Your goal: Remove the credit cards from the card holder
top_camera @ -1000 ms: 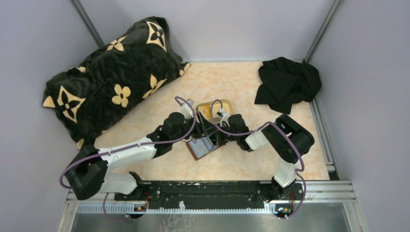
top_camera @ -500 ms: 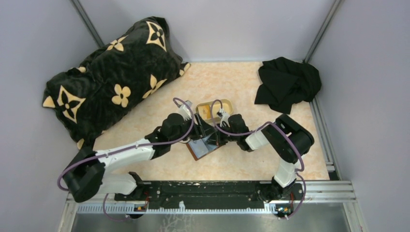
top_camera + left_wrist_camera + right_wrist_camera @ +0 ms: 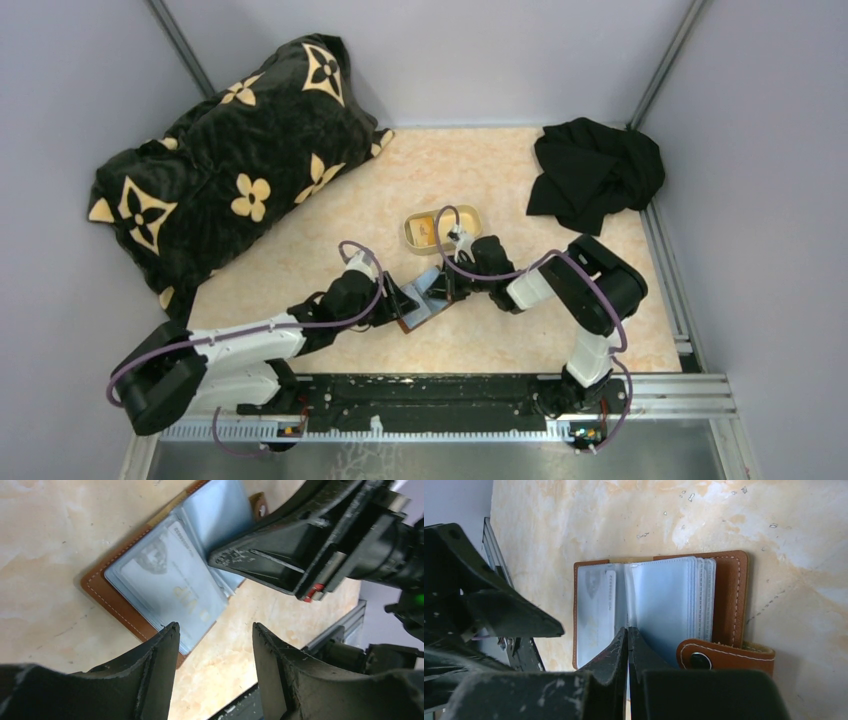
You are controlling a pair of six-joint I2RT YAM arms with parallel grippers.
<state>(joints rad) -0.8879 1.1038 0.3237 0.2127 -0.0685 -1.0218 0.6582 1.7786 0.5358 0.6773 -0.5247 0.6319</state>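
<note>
The left arm lies low across the counter (image 3: 480, 170). Its hand (image 3: 397, 300) stops at the near-left edge of the card holder (image 3: 418, 312), with the fingers spread and nothing between them. The right arm folds at the elbow and reaches in from the right. Its hand (image 3: 627, 630) has the fingers pressed together, tips down on the central fold of the open holder.

The overhead view shows little of the holder, which lies flat between the two hands and is half covered by them. The right wrist view shows the brown cover, a fan of clear sleeves on one side and the snap tab (image 3: 724, 656). The left wrist view shows a pale credit card (image 3: 167, 577) under the top sleeve, its print too faint to read.

Whether the shut fingers nip a sleeve cannot be told. A tan tray (image 3: 474, 214) sits beyond the holder, and its contents are too small to identify.
</note>
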